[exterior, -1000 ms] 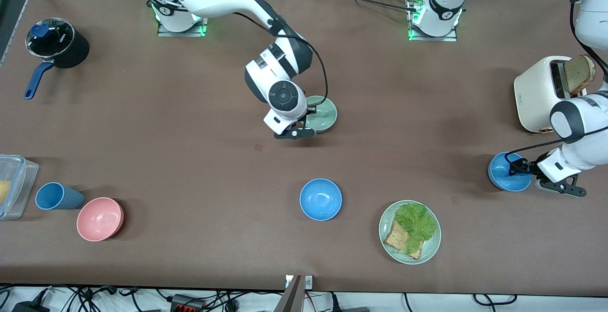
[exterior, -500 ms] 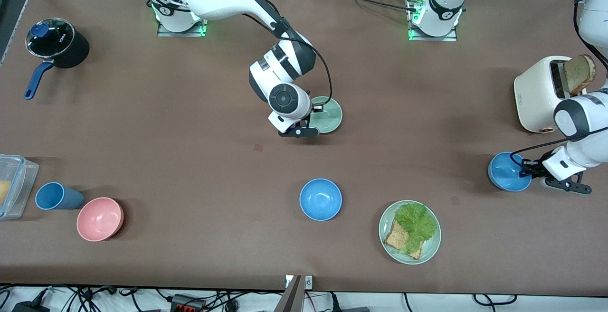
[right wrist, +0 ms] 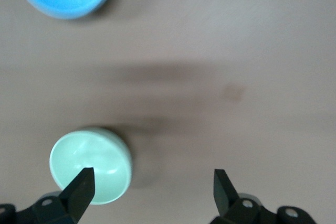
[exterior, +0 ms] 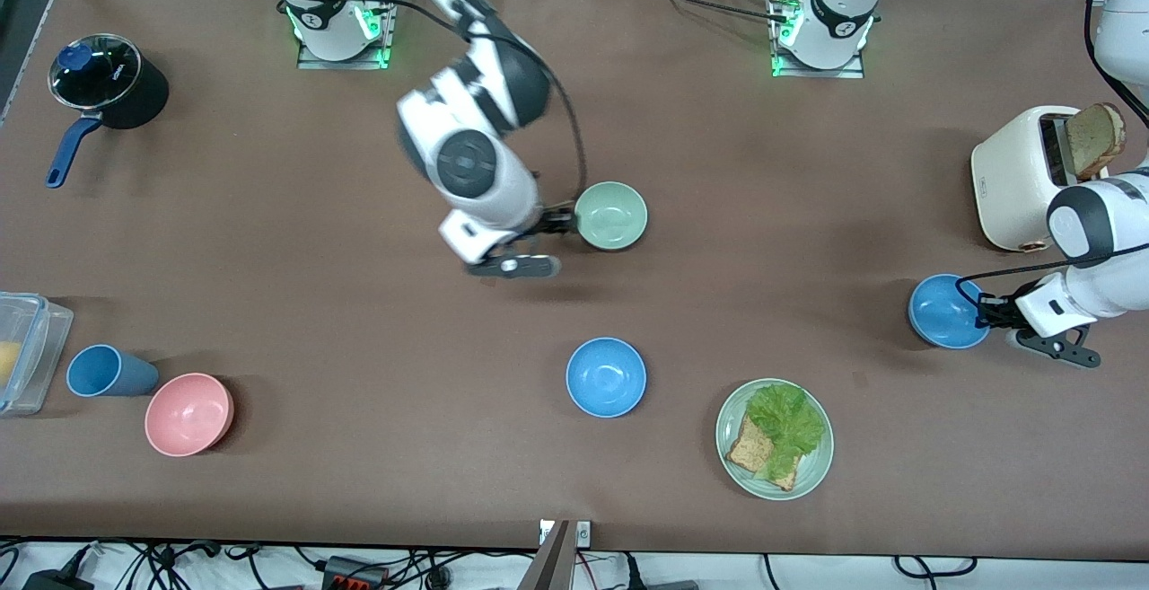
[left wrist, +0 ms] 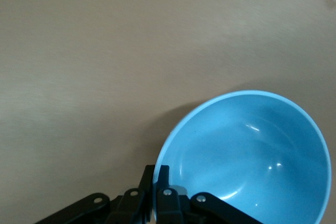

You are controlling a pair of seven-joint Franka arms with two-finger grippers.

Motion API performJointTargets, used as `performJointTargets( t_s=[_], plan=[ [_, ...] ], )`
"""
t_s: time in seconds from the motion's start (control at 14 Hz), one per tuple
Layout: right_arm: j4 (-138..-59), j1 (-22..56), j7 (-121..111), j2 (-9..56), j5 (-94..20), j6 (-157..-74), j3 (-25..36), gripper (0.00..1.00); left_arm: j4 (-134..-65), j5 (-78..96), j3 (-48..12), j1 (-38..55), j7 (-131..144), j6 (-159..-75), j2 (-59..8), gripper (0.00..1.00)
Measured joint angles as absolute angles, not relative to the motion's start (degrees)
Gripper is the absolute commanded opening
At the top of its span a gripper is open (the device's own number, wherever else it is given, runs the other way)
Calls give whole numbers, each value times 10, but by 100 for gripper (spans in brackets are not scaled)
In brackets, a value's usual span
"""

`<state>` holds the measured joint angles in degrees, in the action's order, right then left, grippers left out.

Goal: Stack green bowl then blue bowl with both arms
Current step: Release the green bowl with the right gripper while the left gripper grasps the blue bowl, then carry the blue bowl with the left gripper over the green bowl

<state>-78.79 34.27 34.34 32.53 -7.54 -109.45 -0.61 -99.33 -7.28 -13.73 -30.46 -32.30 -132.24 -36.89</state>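
Green bowl point(exterior: 610, 215) sits mid-table, farther from the front camera than a second bowl point(exterior: 606, 377). Plate point(exterior: 734, 462) lies beside that second bowl, toward the left arm's end. Blue bowl point(exterior: 942, 312) near the toaster point(exterior: 1014, 179) at that end. Pot point(exterior: 108, 83), cup point(exterior: 103, 372), third bowl point(exterior: 188, 414), container point(exterior: 31, 347) at the right arm's end.

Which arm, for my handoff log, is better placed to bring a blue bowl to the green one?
Left: left gripper is shut on the rim of a blue bowl; right gripper, jaws open, holds nothing beside the green bowl.
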Motion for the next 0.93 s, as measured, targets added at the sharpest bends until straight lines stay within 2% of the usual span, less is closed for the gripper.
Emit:
performJointTargets(
  t_s=[0.21,0.57,0.93],
  plan=[
    [-789,290,322,283,-47,-1082,-2,100,-988,-72,-169,-311,-334,-1249,-340,0],
    [-788,204,315,251,-46,-1050,1,100,-987,-41,-261,-326,-292,-1124,-256,0],
    [-789,90,239,198,-45,-1026,-1,100,-991,-8,-359,-327,-112,-1083,-241,0]
  ],
)
